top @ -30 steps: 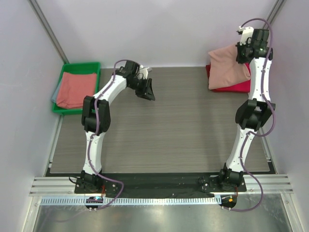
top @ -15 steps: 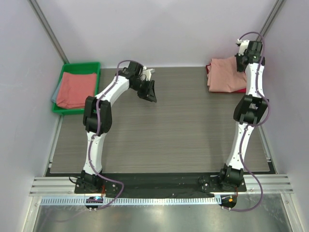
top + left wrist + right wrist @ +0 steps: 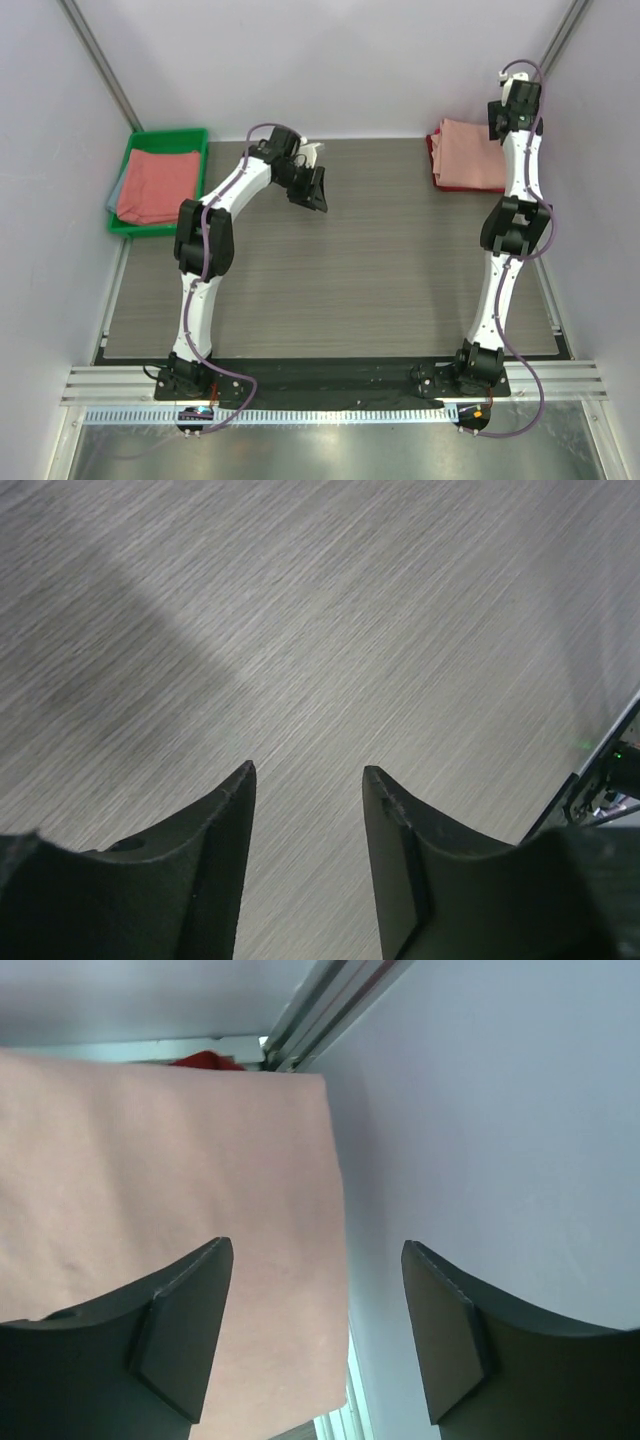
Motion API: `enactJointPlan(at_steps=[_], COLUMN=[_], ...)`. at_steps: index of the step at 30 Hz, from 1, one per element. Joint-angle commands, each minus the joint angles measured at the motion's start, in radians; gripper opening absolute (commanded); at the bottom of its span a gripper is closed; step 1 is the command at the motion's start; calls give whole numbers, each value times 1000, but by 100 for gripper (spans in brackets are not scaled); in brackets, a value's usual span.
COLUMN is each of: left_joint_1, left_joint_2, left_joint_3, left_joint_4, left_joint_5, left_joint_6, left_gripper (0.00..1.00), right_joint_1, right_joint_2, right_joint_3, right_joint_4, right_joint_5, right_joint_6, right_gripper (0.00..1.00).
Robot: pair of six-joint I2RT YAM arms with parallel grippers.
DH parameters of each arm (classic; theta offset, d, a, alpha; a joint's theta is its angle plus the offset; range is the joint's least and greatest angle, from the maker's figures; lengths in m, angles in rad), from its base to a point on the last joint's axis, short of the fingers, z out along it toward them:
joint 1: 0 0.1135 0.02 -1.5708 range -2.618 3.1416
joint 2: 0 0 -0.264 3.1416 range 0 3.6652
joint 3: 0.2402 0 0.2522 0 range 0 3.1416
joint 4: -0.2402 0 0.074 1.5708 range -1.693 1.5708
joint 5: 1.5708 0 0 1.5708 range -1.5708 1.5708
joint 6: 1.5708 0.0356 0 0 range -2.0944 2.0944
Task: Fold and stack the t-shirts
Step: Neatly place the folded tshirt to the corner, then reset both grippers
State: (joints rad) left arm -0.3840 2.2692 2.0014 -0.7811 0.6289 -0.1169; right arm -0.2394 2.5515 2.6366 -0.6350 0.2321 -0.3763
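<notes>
A folded salmon-pink t-shirt [image 3: 467, 153] lies flat on a red-magenta t-shirt [image 3: 432, 158] at the table's back right corner. My right gripper [image 3: 508, 116] hovers over that stack's right edge, close to the wall. In the right wrist view the gripper [image 3: 318, 1247] is open and holds nothing, with the salmon t-shirt [image 3: 150, 1160] below its left finger and a sliver of the red-magenta t-shirt [image 3: 205, 1060] behind. My left gripper [image 3: 312, 190] hangs open over bare table at the back middle; the left wrist view shows the gripper [image 3: 308, 770] empty.
A green bin [image 3: 194, 137] stands at the back left, on the table, holding a folded coral-pink t-shirt [image 3: 155, 185] over a grey one [image 3: 114, 196]. The right wall [image 3: 500, 1110] is very near my right gripper. The striped grey tabletop [image 3: 380, 260] spans the middle.
My right gripper opened and let go of the salmon t-shirt, which was lifted and now lies flat on the red-magenta one. The right wrist moved down. The left gripper opened slightly wider.
</notes>
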Motion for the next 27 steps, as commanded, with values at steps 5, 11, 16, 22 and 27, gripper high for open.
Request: enactJointPlan(at_steps=[5,11,16,22,27], left_joint_1=[-9,-16,-16,-16,-16], left_joint_2=[-48,-105,-126,-195,-226], left_joint_3=[68,145,135,22,-7], left_joint_4=[13,19,19,13,11], left_joint_5=[-200,-650,-802,-770,-775], left_joint_6=[51,109,143,128,129], left_gripper=[54,82,100,100,100], right_joint_1=[115,239,360,422,431], right_joint_2=[-235,-634,-763,-844,-867], right_joint_3=[-126,-761,-975,-1129,-1165], right_joint_4=[55,177,235,287,291], right_joint_5=[43,-438,-590,-432,-427], right_joint_6=[46,167,413,470,471], right_gripper=[78,100,100,100,100])
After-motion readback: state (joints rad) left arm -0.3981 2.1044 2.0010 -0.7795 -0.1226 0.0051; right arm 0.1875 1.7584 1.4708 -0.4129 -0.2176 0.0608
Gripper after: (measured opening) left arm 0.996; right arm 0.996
